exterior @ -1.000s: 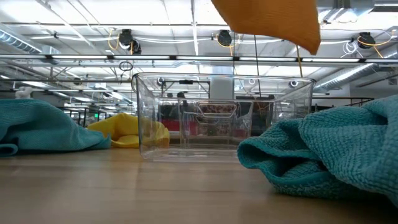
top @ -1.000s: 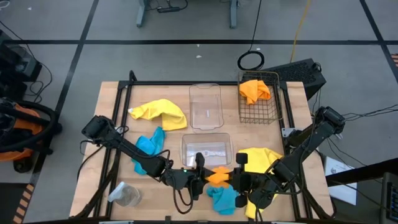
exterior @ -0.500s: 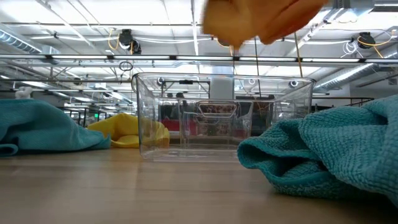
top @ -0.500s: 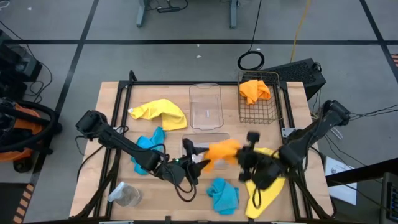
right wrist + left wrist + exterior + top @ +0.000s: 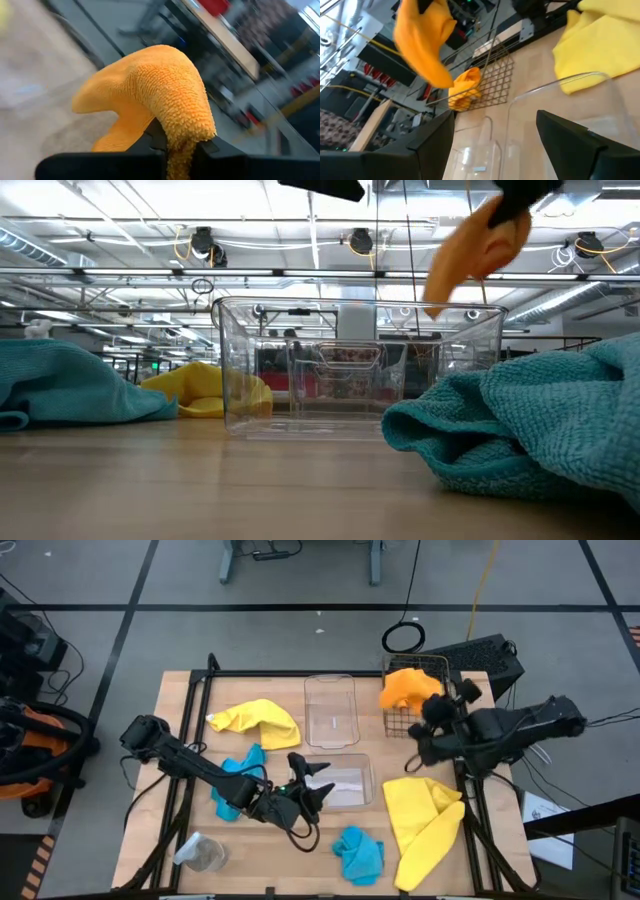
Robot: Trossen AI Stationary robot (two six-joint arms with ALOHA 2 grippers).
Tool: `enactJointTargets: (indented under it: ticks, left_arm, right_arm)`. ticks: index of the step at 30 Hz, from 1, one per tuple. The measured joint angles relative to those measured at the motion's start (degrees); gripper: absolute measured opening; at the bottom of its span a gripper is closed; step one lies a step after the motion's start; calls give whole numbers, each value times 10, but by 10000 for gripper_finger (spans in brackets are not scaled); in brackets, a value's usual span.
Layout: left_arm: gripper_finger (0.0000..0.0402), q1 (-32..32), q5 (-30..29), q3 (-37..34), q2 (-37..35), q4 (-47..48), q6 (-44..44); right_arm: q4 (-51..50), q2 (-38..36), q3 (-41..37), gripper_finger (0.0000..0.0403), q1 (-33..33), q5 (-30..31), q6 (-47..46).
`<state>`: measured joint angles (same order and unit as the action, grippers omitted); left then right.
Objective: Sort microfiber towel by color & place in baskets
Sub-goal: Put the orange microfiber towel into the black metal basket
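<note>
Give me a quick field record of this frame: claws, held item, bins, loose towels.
right claw: shut on orange towel, carried over the wire basket
left claw: open, empty, by the near clear bin
wire basket contents: one orange cloth
clear bins: near one and far one, no towels inside
loose yellow: one at far left, one at near right
loose turquoise: one under the left arm, one at the near edge

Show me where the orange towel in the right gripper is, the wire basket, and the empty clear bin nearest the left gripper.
orange towel (image 5: 408, 687), high view, middle of the bunched cloth.
wire basket (image 5: 410, 665), high view, near mesh wall.
clear bin (image 5: 345, 783), high view, bare floor.
</note>
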<state>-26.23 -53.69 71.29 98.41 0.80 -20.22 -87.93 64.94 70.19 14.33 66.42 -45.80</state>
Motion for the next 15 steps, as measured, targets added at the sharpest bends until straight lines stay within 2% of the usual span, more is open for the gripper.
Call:
enactJointTargets:
  ticks: [6, 10, 15]
  left_arm:
    - [287, 13, -6, 0, 0, 4, 0]
    - [287, 23, -6, 0, 0, 4, 3]
    - [287, 26, 22, 0, 1, 10, 6]
  right_arm:
    - [62, -35, -102, 20, -98, -24, 35]
    - [178, -35, -170, 20, -148, -63, 121]
    - [321, -19, -226, 22, -216, -146, 250]
